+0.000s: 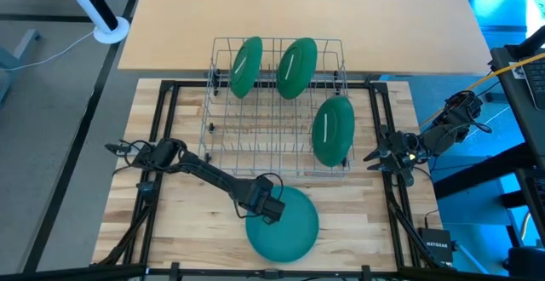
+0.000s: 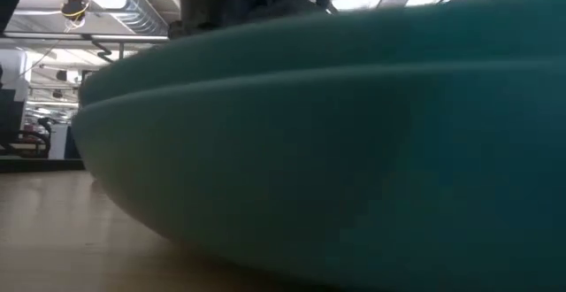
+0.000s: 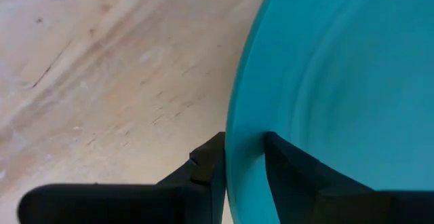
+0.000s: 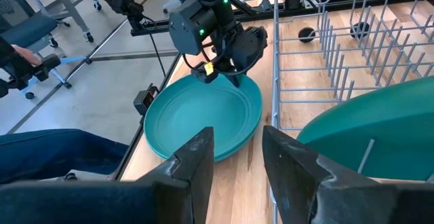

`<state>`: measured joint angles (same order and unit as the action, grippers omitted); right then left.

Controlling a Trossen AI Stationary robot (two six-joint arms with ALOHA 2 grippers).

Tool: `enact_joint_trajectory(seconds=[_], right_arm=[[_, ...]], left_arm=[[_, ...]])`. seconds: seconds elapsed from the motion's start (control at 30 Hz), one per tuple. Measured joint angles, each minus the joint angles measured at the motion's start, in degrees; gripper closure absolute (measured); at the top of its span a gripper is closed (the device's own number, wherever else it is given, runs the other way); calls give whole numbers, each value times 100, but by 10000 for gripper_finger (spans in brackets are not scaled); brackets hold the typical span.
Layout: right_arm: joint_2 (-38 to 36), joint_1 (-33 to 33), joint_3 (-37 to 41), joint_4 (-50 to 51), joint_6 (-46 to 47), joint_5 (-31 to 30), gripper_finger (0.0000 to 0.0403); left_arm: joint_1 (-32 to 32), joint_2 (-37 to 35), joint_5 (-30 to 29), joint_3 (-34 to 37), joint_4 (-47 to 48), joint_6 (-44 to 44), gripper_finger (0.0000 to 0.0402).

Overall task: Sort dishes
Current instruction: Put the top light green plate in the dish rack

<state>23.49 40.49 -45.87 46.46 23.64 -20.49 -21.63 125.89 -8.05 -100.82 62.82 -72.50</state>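
We count three plates [image 1: 295, 66] standing in the rack [image 1: 223, 132]; left gripper [image 1: 271, 204] pinches the last plate's [image 1: 289, 230] rim near the table's front edge; right gripper [image 1: 380, 155] waits, fingers spread.

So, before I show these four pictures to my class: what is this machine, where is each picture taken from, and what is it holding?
It is a robot with two dark arms at a wooden table, each ending in a two-fingered claw. One picture looks straight down, one sits at table height, and two come from cameras on the wrists. A wire rack holds three green plates standing on edge. A teal plate lies flat on the table in front of the rack; the left claw grips its rim, one finger inside and one outside. The right claw waits open beside the rack. The table-height picture shows almost only that teal plate.
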Motion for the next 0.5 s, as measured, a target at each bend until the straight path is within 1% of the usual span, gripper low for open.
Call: enact_joint_trajectory(seconds=[0.17, 0.27, 0.33, 0.5], right_arm=[[0, 0, 0, 0, 0, -1, 271], [0, 0, 0, 0, 0, 0, 271], [0, 0, 0, 0, 0, 0, 271], [0, 0, 0, 0, 0, 9, 271]], left_arm=[[-3, 0, 7, 0, -214, 511, 315], [-7, 0, 26, 0, -237, 473, 308], [-7, 0, 39, 0, -187, 439, 292], [-7, 3, 40, 0, -195, 438, 237]])
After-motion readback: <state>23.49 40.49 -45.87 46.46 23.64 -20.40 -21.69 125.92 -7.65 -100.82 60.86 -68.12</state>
